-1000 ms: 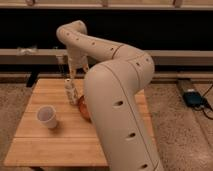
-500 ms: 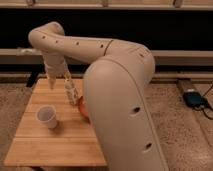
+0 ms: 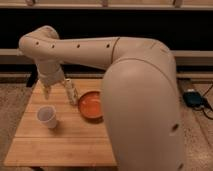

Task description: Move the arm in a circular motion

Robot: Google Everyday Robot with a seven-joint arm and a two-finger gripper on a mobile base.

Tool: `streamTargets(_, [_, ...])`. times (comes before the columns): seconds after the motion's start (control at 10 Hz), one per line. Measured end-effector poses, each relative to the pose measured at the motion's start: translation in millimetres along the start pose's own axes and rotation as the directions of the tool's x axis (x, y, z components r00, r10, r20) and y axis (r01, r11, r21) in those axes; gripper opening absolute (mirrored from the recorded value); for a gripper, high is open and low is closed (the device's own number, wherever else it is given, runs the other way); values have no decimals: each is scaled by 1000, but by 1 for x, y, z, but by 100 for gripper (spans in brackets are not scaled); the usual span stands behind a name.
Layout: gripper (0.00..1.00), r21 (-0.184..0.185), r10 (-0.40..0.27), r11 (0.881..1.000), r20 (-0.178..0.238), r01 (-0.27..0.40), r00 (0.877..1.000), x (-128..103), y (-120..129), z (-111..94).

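Observation:
The arm (image 3: 140,100) is a very large cream-beige tube with small dark screw holes. It fills the right half of the camera view, reaches left across the top and bends down at an elbow (image 3: 42,41). It tapers to the gripper (image 3: 47,90), which hangs over the back left part of the wooden table (image 3: 60,145). The gripper is above and just behind a white cup (image 3: 47,116) and left of a small upright bottle (image 3: 70,91). It holds nothing that I can see.
An orange bowl (image 3: 91,106) sits on the table next to the arm's big segment. A dark wall with a pale ledge (image 3: 195,57) runs behind. A black box with a cable (image 3: 193,98) lies on the speckled floor at right.
The arm's elbow and gripper have swung left, from above the bottle to the table's back left corner. The cup, bottle and bowl have not moved.

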Motion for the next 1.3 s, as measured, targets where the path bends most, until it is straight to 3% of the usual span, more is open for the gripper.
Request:
streamTargets(0.3, [65,30,107,994,9,-107,994,46,-7,-11])
streamTargets(0.5, [65,47,198,979,10,-199,980,70,-6,-16])
streamTargets(0.6, [65,63,256,965,13,-256,967,82,-16,-18])
streamTargets(0.8, [65,77,360,930,-4,-359,933,108,-35,-20])
streamTargets(0.9, [65,85,417,906,-12,-414,909,121,-50,-20])
streamTargets(1.0, [65,94,481,874,-20,-477,876,136,-70,-19])
streamTargets(1.1, [65,103,523,849,-22,-519,852,147,-85,-19])
streamTargets(1.3, [65,124,620,780,-21,-613,784,172,-124,-19])
